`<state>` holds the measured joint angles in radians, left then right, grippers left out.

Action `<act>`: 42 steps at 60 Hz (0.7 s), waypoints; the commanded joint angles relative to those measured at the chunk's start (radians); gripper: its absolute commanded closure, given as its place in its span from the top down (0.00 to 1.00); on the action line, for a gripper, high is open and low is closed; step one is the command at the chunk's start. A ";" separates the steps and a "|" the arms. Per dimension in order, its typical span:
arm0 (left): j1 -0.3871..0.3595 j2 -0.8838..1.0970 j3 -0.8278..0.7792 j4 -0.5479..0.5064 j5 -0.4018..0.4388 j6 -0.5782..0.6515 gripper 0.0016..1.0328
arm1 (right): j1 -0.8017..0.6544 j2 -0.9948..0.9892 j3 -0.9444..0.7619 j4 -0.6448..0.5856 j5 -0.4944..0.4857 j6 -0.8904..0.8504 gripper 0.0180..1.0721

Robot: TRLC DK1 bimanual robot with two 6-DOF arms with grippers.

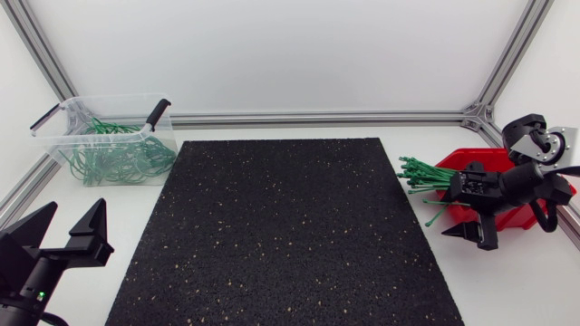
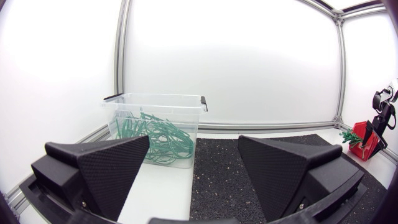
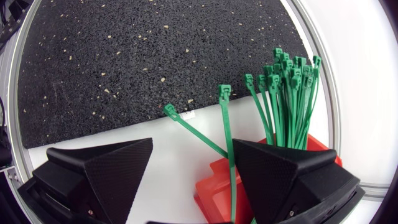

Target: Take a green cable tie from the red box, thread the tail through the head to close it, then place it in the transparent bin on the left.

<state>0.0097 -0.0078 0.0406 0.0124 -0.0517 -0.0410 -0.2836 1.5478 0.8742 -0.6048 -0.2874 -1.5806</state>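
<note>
Red box (image 1: 518,217): low, open and bright red, on the right side, well apart from the bin.
Cable ties (image 1: 421,175): a bundle of straight green ties lying in the box, their heads fanning out past its rim.
Single ties (image 3: 227,143): two lie apart from the bundle, slanting out of the box.
Bin (image 1: 54,149): clear plastic with no lid and dark handles, at the far left.
Looped ties (image 1: 118,156): a green tangle inside the bin.
</note>
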 commanded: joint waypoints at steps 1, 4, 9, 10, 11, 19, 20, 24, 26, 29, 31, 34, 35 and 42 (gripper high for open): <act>-0.005 -0.001 -0.038 -0.028 -0.007 0.016 0.96 | -0.006 -0.052 -0.029 -0.012 -0.001 -0.041 0.86; -0.005 -0.001 -0.038 -0.028 -0.007 0.016 0.96 | -0.006 -0.071 -0.034 -0.012 -0.001 -0.042 0.86; -0.004 -0.001 -0.038 -0.029 -0.007 0.016 0.96 | -0.006 -0.107 -0.041 -0.018 -0.004 -0.045 0.86; -0.004 -0.001 -0.036 -0.029 -0.007 0.016 0.96 | -0.006 -0.115 -0.043 -0.021 -0.004 -0.047 0.86; -0.002 -0.001 -0.038 -0.029 -0.007 0.016 0.96 | -0.006 -0.123 -0.044 -0.023 -0.004 -0.047 0.86; -0.001 -0.001 -0.038 -0.029 -0.007 0.016 0.96 | -0.003 -0.172 -0.064 -0.050 -0.002 -0.065 0.86; -0.001 -0.001 -0.038 -0.029 -0.007 0.016 0.96 | -0.003 -0.175 -0.066 -0.053 -0.002 -0.067 0.86; -0.001 -0.001 -0.038 -0.029 -0.007 0.016 0.96 | 0.001 -0.186 -0.076 -0.055 -0.001 -0.070 0.86; -0.001 -0.001 -0.036 -0.029 -0.007 0.016 0.96 | 0.003 -0.186 -0.078 -0.055 -0.001 -0.070 0.86; -0.001 -0.001 -0.038 -0.029 -0.007 0.016 0.96 | 0.006 -0.183 -0.078 -0.055 -0.001 -0.070 0.86; -0.001 -0.001 -0.038 -0.029 -0.007 0.016 0.96 | 0.009 -0.180 -0.081 -0.055 0.001 -0.071 0.86; -0.001 -0.001 -0.038 -0.029 -0.007 0.016 0.96 | 0.015 -0.176 -0.089 -0.053 0.002 -0.075 0.86; -0.001 -0.001 -0.038 -0.029 -0.007 0.016 0.96 | 0.017 -0.175 -0.093 -0.053 0.002 -0.075 0.86; -0.002 -0.001 -0.036 -0.029 -0.007 0.016 0.96 | 0.041 -0.155 -0.112 -0.035 0.011 -0.068 0.86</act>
<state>0.0097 -0.0078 0.0406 0.0124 -0.0513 -0.0410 -0.2611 1.3693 0.7948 -0.6464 -0.2836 -1.6249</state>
